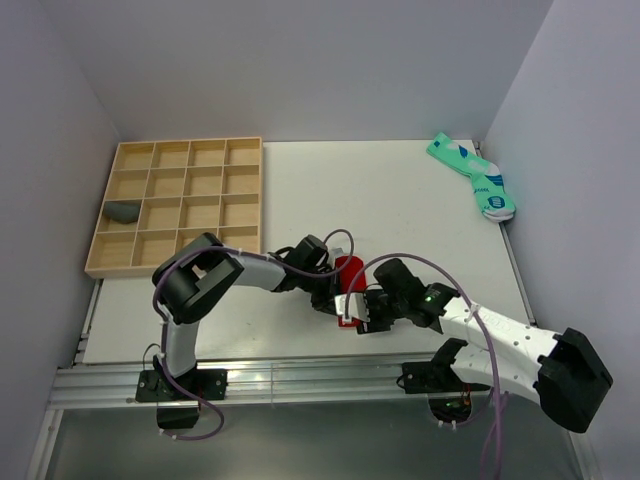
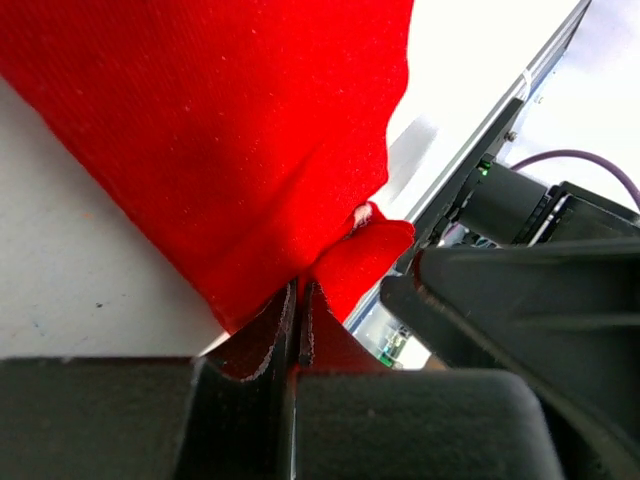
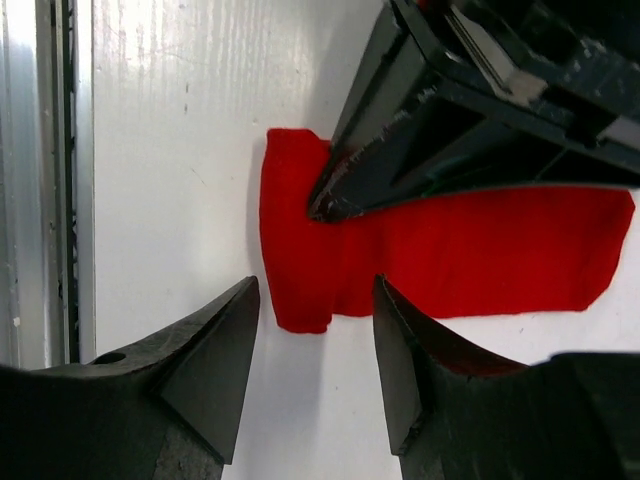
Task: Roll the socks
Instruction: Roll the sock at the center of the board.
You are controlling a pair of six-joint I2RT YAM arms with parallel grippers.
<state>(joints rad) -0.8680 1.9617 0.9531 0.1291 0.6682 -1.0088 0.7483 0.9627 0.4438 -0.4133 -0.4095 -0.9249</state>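
the left fingers (image 2: 262, 345) are pressed together on a fold of the red sock (image 3: 450, 250) near its end, probably to hold the starting edge of a roll. the rest of the sock lies flat on the worktop (image 3: 180, 150) beyond their tips. the right fingers (image 3: 215, 350) hang spread just short of that same end, clear of the cloth, seemingly ready to tuck it. the grey sock (image 1: 123, 211) sits in a wooden tray (image 1: 130, 268) compartment, well away from both pairs of fingers. no brand or writing is legible.
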